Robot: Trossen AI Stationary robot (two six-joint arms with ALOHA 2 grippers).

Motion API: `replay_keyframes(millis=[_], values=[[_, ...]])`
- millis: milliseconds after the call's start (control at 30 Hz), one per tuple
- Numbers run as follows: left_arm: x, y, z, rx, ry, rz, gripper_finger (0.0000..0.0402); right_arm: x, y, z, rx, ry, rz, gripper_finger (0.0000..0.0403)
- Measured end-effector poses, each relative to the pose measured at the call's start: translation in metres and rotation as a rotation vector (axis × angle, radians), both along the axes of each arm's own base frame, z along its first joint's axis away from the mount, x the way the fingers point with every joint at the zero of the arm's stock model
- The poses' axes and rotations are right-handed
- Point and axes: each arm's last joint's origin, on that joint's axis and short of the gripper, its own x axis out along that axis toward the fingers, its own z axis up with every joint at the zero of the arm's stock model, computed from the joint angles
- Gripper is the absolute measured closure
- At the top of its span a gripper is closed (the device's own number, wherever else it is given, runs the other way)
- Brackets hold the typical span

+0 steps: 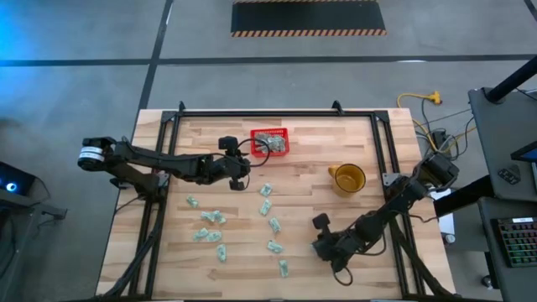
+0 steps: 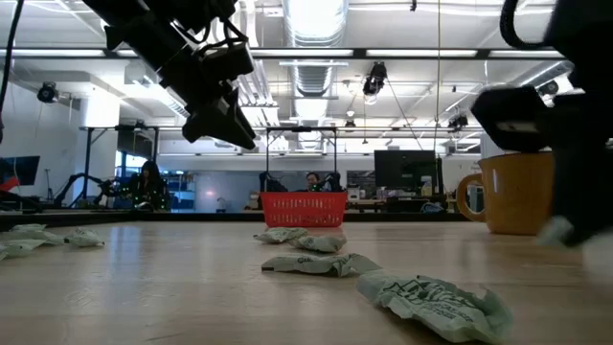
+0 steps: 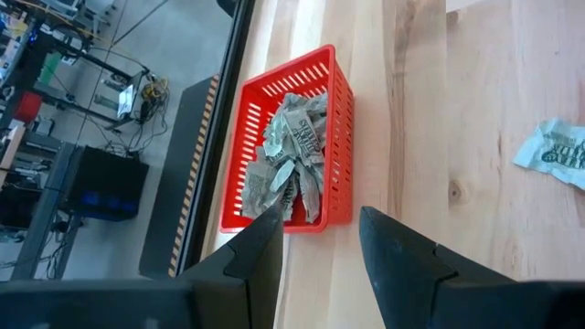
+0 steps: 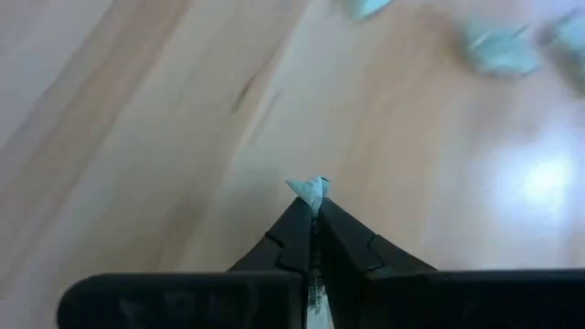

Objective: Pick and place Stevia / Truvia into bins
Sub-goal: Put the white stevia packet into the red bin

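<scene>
The Stevia sachets (image 1: 270, 225) lie scattered over the middle and left of the wooden tabletop (image 1: 352, 147), in two loose groups: one line running from just near the red basket (image 1: 270, 143) toward the near edge, another cluster to its left. More crumpled sachets fill the basket, heaped inside its latticed walls, as the left wrist view shows (image 3: 291, 151); the basket stands at the far edge of the tabletop, a little left of centre. One small sachet (image 4: 311, 190) is pinched between the fingertips of the right tool (image 4: 313, 212), whose fingers are pressed together with only a pale green corner of paper sticking out beyond them. In the high view the right tool (image 1: 324, 245) sits low over the near right part of the tabletop, just right of the nearest sachets in the line. The left tool (image 1: 243, 164) hangs above the tabletop just near and left of the basket, its two fingers (image 3: 259, 251) parted and holding nothing, with the basket's near wall showing past them. A yellow mug (image 1: 348, 178) stands upright on the right half of the tabletop, well apart from the basket and between it and the right arm.
</scene>
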Motion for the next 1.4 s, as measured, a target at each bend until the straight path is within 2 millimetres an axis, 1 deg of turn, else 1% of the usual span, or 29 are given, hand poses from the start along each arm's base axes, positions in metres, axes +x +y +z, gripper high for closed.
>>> replay_keyframes(millis=[200, 267, 333, 400, 467, 600, 700, 800, 900, 1033, 1100, 1200, 1267, 1400], values=[[-0.005, 0.000, -0.003, -0.018, 0.037, 0.023, 0.0272, 0.019, -0.004, 0.017, -0.173, -0.123, 0.007, 0.0394], [-0.007, 0.000, -0.003, -0.025, 0.043, 0.035, 0.0272, 0.030, -0.011, 0.024, -0.243, -0.155, 0.003, 0.0394], [-0.008, 0.000, -0.003, -0.037, 0.043, 0.051, 0.0272, 0.043, -0.022, 0.031, -0.299, -0.175, -0.015, 0.0394], [-0.010, 0.000, -0.004, -0.056, 0.047, 0.070, 0.0272, 0.058, -0.038, 0.039, -0.333, -0.182, -0.040, 0.0394], [-0.012, 0.000, -0.005, -0.078, 0.050, 0.093, 0.0272, 0.073, -0.060, 0.046, -0.364, -0.183, -0.084, 0.0394], [-0.019, 0.000, -0.010, -0.127, 0.087, 0.152, 0.0272, 0.096, -0.114, 0.056, -0.428, -0.166, -0.194, 0.0394], [-0.024, 0.000, -0.012, -0.157, 0.110, 0.193, 0.0272, 0.106, -0.157, 0.061, -0.447, -0.143, -0.277, 0.0394], [-0.027, -0.001, -0.014, -0.172, 0.125, 0.213, 0.0272, 0.111, -0.200, 0.064, -0.361, -0.140, -0.325, 0.0394], [-0.027, -0.003, -0.014, -0.176, 0.125, 0.210, 0.0272, 0.112, -0.239, 0.067, -0.225, -0.198, -0.331, 0.0394], [-0.027, -0.003, -0.014, -0.177, 0.125, 0.209, 0.0272, 0.110, -0.280, 0.071, -0.082, -0.306, -0.364, 0.0394], [-0.027, -0.003, -0.014, -0.175, 0.127, 0.207, 0.0272, 0.108, -0.295, 0.073, -0.045, -0.348, -0.410, 0.0394], [-0.027, -0.003, -0.014, -0.172, 0.129, 0.204, 0.0272, 0.104, -0.310, 0.075, -0.005, -0.373, -0.497, 0.0394], [-0.027, -0.003, -0.014, -0.170, 0.131, 0.202, 0.0272, 0.101, -0.316, 0.074, 0.017, -0.375, -0.535, 0.0394], [-0.027, -0.003, -0.014, -0.170, 0.130, 0.201, 0.0272, 0.101, -0.321, 0.071, 0.042, -0.381, -0.569, 0.0394]])
